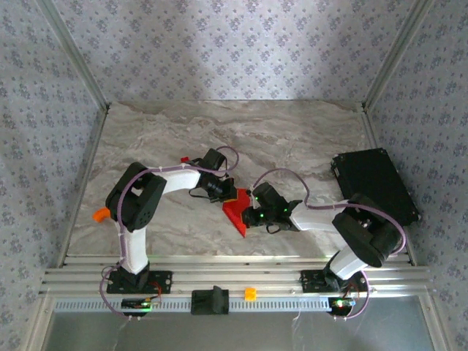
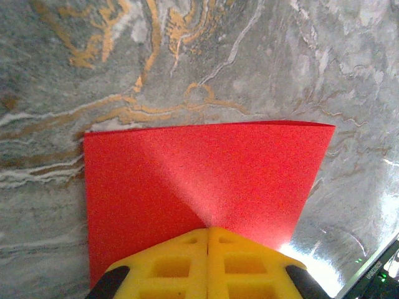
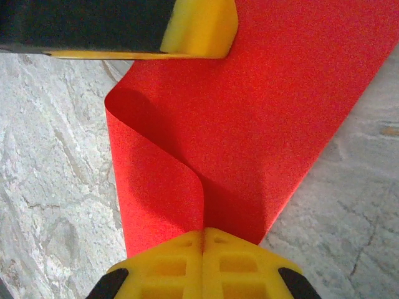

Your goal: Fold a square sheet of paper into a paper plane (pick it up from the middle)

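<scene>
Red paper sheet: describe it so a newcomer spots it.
On the marble table, look centre-front. The square sheet of paper is there, partly curled, pinched between the left gripper and right gripper. It is bright red and far larger than the tiny red block farther back on the left.

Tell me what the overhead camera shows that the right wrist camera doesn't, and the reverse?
Overhead: the whole left arm and right arm, a black box at the right, an orange piece at the left. Right wrist: close up, the right hand pinching the square sheet of paper, which curls into a soft loop there. Both: the red sheet, the marble table, the left hand at the paper's far edge.
</scene>
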`<state>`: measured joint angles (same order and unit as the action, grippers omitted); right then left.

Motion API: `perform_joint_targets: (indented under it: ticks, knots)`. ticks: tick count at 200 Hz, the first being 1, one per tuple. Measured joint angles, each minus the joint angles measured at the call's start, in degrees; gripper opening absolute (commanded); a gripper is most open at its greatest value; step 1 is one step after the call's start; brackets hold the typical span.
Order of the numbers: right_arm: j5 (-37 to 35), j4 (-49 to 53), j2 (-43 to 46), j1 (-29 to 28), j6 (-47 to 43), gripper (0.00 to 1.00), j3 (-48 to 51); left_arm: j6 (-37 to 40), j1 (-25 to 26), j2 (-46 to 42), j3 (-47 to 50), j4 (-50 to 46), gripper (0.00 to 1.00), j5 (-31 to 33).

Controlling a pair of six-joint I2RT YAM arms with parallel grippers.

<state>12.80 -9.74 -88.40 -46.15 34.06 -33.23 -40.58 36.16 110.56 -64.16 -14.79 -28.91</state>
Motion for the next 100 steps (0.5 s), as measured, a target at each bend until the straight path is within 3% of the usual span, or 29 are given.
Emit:
perform_joint_targets:
  ticks: [100]
  knots:
    - [-0.2, 0.3, -0.4, -0.3, 0.0, 0.03, -0.2, 0.0, 0.0, 0.0, 0.0, 0.0, 0.07, 0.0]
